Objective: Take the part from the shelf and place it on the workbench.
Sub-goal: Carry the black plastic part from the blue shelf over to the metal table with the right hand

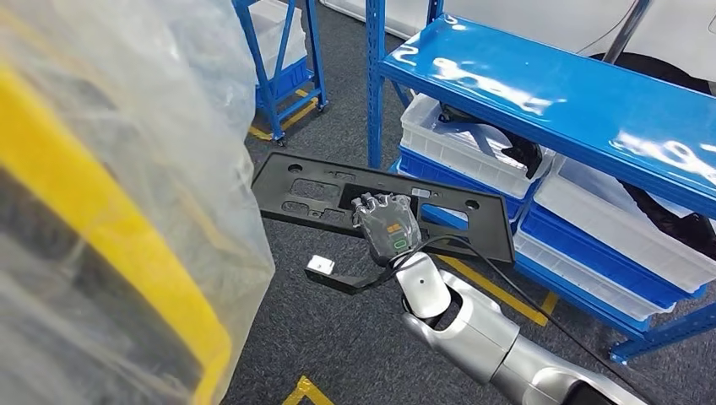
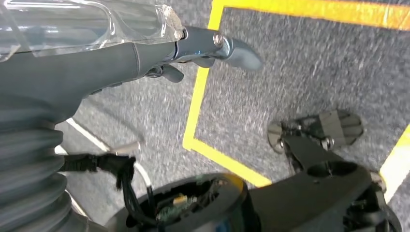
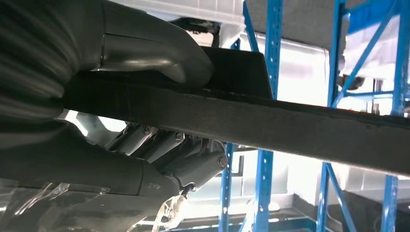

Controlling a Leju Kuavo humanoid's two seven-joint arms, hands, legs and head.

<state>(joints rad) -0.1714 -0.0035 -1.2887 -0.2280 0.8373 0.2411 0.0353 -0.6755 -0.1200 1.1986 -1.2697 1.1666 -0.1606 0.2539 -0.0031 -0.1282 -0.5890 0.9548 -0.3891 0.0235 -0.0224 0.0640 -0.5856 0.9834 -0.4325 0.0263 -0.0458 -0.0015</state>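
Note:
A long flat black plastic part (image 1: 312,190) with cut-outs hangs level in the air in front of the blue shelf (image 1: 557,93). My right hand (image 1: 387,224) grips it near the middle of its near edge, fingers over the top. Up close, the right wrist view has the part (image 3: 290,125) as a dark bar with the thumb (image 3: 159,53) on one face and the fingers (image 3: 193,162) on the other. My left hand (image 2: 159,53) hangs over grey carpet, its fingers stretched out with nothing in them.
White and blue bins (image 1: 473,152) with dark parts fill the shelf's lower levels. A large bundle wrapped in clear film with a yellow band (image 1: 93,186) stands close on the left. A second blue rack (image 1: 283,51) is behind. Yellow tape lines (image 1: 498,291) mark the carpet.

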